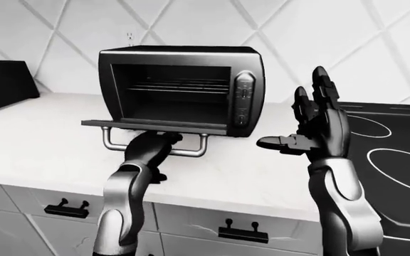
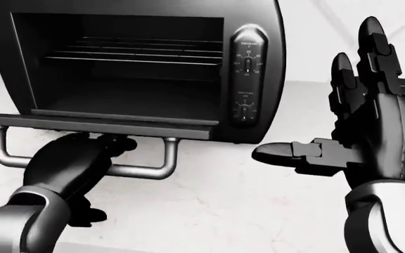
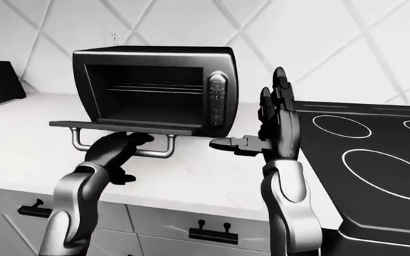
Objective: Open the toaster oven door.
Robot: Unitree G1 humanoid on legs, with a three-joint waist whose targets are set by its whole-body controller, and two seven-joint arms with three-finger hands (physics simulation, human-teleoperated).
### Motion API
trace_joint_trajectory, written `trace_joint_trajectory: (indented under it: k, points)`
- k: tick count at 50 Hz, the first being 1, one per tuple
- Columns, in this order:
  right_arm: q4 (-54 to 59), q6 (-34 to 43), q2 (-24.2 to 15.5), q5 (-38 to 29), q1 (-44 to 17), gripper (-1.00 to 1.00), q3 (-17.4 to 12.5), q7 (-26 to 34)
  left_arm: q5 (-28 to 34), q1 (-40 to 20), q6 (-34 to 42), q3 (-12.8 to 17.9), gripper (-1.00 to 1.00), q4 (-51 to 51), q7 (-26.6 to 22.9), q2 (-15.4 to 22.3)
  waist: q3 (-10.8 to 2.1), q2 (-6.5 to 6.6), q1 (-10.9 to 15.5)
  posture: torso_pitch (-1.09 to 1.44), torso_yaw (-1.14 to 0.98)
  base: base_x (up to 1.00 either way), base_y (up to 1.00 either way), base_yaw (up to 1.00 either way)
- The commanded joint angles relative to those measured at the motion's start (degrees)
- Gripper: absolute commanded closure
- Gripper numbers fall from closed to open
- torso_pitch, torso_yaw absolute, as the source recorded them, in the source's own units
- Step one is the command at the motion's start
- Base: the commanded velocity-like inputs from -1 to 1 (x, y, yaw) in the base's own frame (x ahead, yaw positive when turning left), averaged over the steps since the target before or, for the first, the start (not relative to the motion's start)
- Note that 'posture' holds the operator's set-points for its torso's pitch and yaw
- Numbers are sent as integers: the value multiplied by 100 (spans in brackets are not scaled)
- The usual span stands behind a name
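Note:
The black toaster oven [image 1: 176, 56] stands on the white counter [image 1: 41, 144]. Its door [image 1: 155, 126] lies folded down, roughly level, and the wire rack [image 2: 132, 52] inside shows. The metal handle [image 2: 146, 171] hangs under the door's edge. My left hand [image 2: 83, 155] is under the door with its fingers curled round the handle bar. My right hand [image 1: 297, 114] is held up to the right of the oven, level with the control knobs [image 2: 247, 79]. It is open, thumb pointing left, and touches nothing.
A black cooktop [image 1: 397, 138] with ring marks fills the counter on the right. A dark appliance [image 1: 2, 82] sits at the far left. Drawers with black pulls [image 1: 240, 232] run below the counter edge. A tiled wall rises behind.

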Motion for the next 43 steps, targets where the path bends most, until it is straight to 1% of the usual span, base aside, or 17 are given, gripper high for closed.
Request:
trace_joint_trajectory:
  k: [1, 2, 3, 6, 11, 12, 14, 15, 19, 27, 30, 37, 38, 39, 40, 42, 43]
  points:
    - [-132, -170, -28, 3, -159, -100, -3, 23, -91, 169, -52, 43, -40, -552, -461, -3, -17, -13, 12, -47, 0, 0, 0, 0]
    - [-137, -164, -29, 3, -158, -100, -3, 18, -148, 296, -72, 80, -37, -775, -583, -11, -18, -11, 6, -47, 0, 0, 0, 0]
    - [-147, -155, -28, 6, -158, -100, -2, 15, -167, 339, -89, 100, -37, -847, -623, -7, -18, -9, -1, -47, 0, 0, 0, 0]
    - [-141, -156, -25, 1, -163, -100, 6, 11, -354, 509, -113, 253, -35, -1295, -960, 22, -16, -14, 2, -47, 0, 0, 0, 0]
    - [-110, -188, -17, -14, -162, -100, 20, 17, -480, 740, -217, 331, -36, -1556, -1147, 33, -10, -16, 7, -47, 0, 0, 0, 0]
    - [-108, -186, -23, -10, -165, -100, 10, 21, -554, 930, -293, 350, -37, -1698, -1247, 46, -8, -18, 9, -47, 0, 0, 0, 0]
    - [-109, -199, -17, -12, -147, -100, 15, 23, -629, 1134, -399, 414, -37, -1815, -1295, 42, -10, -13, 14, -47, 0, 0, 0, 0]
    - [-109, -200, -17, -12, -146, -100, 15, 23, -629, 1140, -408, 420, -37, -1819, -1299, 37, -6, -12, 15, -47, 0, 0, 0, 0]
    - [-109, -187, -18, -12, -163, -100, 14, 16, -746, 1638, -662, 551, -37, -1991, -1294, 8, 4, -14, 36, -47, 0, 0, 0, 0]
    - [-46, -271, -4, -32, -125, -100, 28, 33, -904, 2274, -1054, 801, -37, -2031, -1050, -92, 13, -21, 79, -47, 0, 0, 0, 0]
    - [-75, -260, 12, -43, -104, -100, 49, 26, -967, 2339, -1091, 930, -38, -2131, -1068, -123, 17, -13, 89, -47, 0, 0, 0, 0]
    - [-106, -249, 16, -40, -88, -100, 43, 29, -1048, 2380, -1113, 1120, -38, -2303, -1121, -163, 29, -9, 113, -47, 0, 0, 0, 0]
    - [-166, -220, 17, -25, -62, -100, 30, 20, -1211, 2318, -975, 1293, -37, -2516, -1080, -206, 31, -10, 116, -47, 0, 0, 0, 0]
    - [-184, -213, 20, -24, -52, -100, 32, 16, -1355, 2219, -918, 1359, -36, -2614, -971, -226, 31, -13, 120, -47, 0, 0, 0, 0]
    - [-206, -194, 20, -28, -50, -100, 39, 10, -1465, 2074, -704, 1431, -39, -2805, -993, -257, 36, -16, 122, -47, 0, 0, 0, 0]
    - [-208, -192, 21, -29, -50, -100, 39, 11, -1479, 2072, -658, 1414, -39, -2820, -979, -230, 45, -23, 132, -47, 0, 0, 0, 0]
    - [-334, -70, 5, -2, -77, -100, 22, -19, -1821, 1512, -24, 1632, -41, -3266, -1054, -262, 48, -24, 132, -47, 0, 0, 0, 0]
